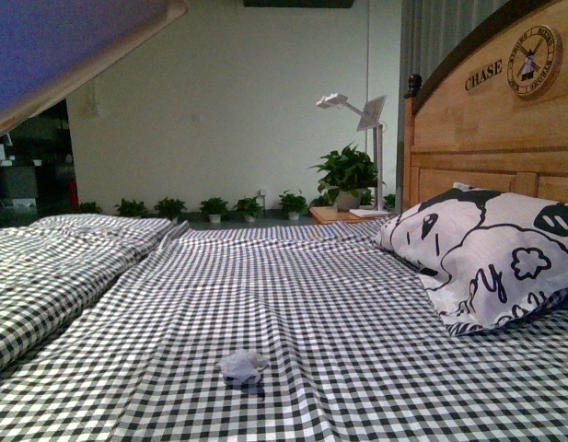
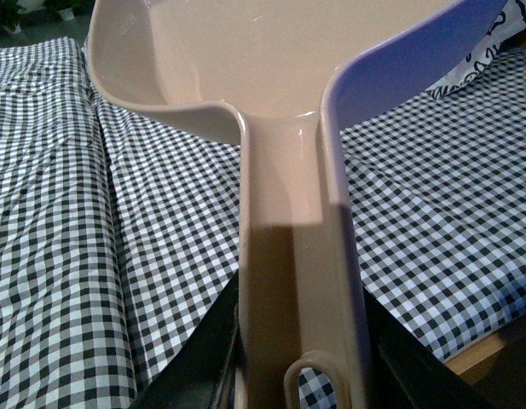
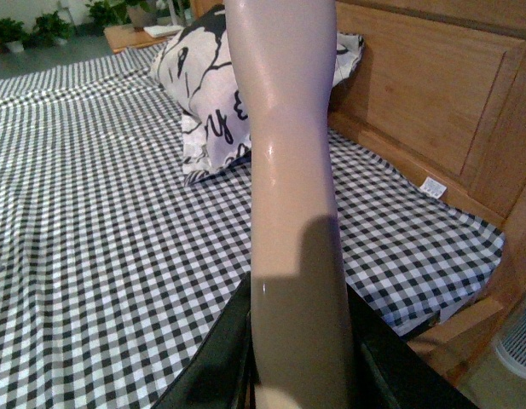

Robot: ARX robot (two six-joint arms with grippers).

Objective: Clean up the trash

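The trash (image 1: 242, 366), a small crumpled white wad, lies on the black-and-white checked bed sheet (image 1: 293, 304) near the front middle. My left gripper (image 2: 301, 358) is shut on the handle of the pinkish-beige dustpan (image 2: 271, 68), held up in the air; the pan's underside shows at the top left of the front view (image 1: 53, 46). My right gripper (image 3: 297, 366) is shut on the beige brush handle (image 3: 288, 170), held above the sheet on the pillow side. The brush head is out of view. The trash shows at the left edge of the right wrist view.
A large white pillow with black cartoon print (image 1: 491, 253) leans against the wooden headboard (image 1: 486, 129) on the right. A bedside table (image 1: 334, 214) with a potted plant (image 1: 346, 175) and a lamp (image 1: 357, 115) stands beyond. The bed's wooden side rail (image 3: 467, 324) is by my right gripper.
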